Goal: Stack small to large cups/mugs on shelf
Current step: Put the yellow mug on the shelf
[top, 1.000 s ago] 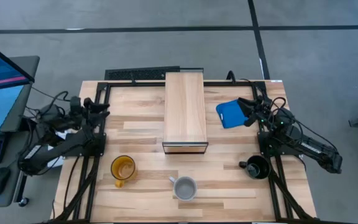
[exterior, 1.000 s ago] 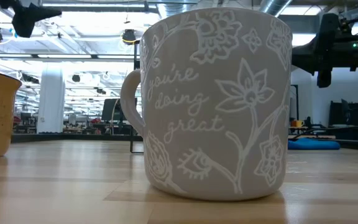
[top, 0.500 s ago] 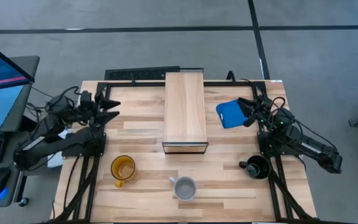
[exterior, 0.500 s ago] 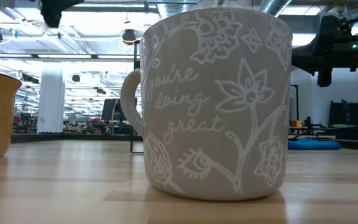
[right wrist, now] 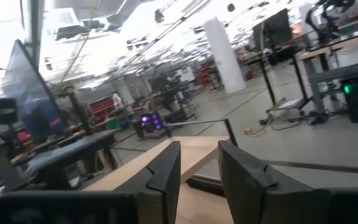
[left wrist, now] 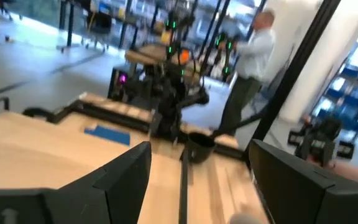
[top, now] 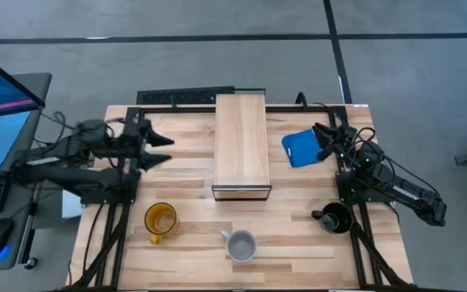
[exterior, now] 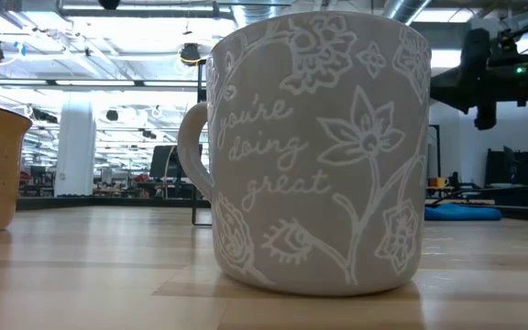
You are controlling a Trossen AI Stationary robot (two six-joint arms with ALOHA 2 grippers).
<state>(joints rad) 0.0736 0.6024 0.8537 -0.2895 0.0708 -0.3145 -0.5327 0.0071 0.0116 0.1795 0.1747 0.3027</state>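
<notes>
Your left gripper [top: 162, 148] hangs over the table [top: 185, 174] at about 9 o'clock from the shelf [top: 241, 144], jaws spread wide and holding nothing. The yellow-orange mug [top: 160, 219] sits at roughly 6 o'clock from that gripper, near the front edge and well apart from it. If that mug is your first pick, I'd bring the gripper down over the rim on the side away from the handle, which points toward the front edge, and close on the wall rather than the handle so the mug hangs upright.

The light grey mug [top: 240, 245] stands at 6 o'clock from the shelf, handle toward the yellow-orange mug. The black mug [top: 335, 218] stands at about 4 o'clock from the shelf, close under your right arm.

Your right gripper [top: 324, 143] waits above the flat blue object [top: 300, 148] at 3 o'clock from the shelf; its jaws stand narrowly parted and grip nothing.

All three mugs look close in size, so judge the order carefully before nesting them. The shelf's plank top carries nothing yet.

From above, the yellow-orange and light grey mugs look empty; the black mug's inside is too dark to tell.
</notes>
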